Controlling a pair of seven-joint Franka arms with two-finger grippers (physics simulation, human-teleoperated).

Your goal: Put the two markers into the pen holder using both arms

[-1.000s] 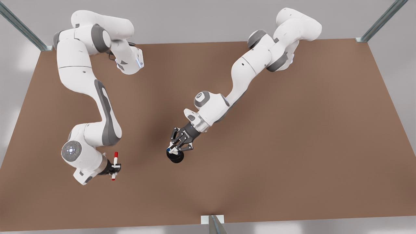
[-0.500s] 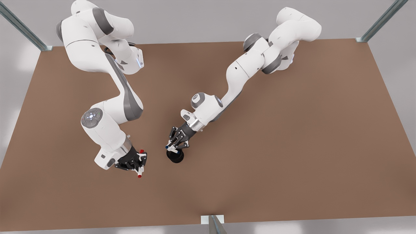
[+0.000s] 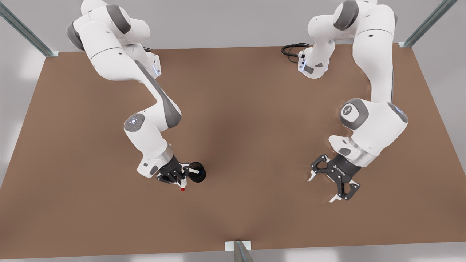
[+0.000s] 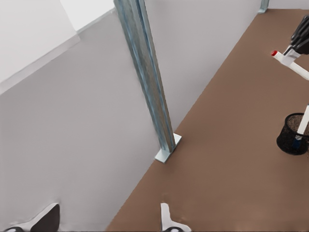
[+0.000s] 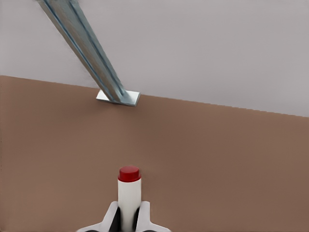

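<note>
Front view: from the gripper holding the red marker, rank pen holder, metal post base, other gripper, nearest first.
1. Pen holder, beside the right gripper gripping the red marker.
2. Metal post base, bottom edge, middle.
3. Left gripper, open, far on the front view's right.

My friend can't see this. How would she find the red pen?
On the brown table, find the small black pen holder. Right beside it, the right pincer grips the red marker. Its tip is red; the blue marker sits inside the holder.

Red marker (image 5: 129, 195) lower barrel hidden between right gripper (image 5: 126, 218) fingers; blue marker (image 4: 302, 124) tip sunk in pen holder (image 4: 292, 140).
</note>
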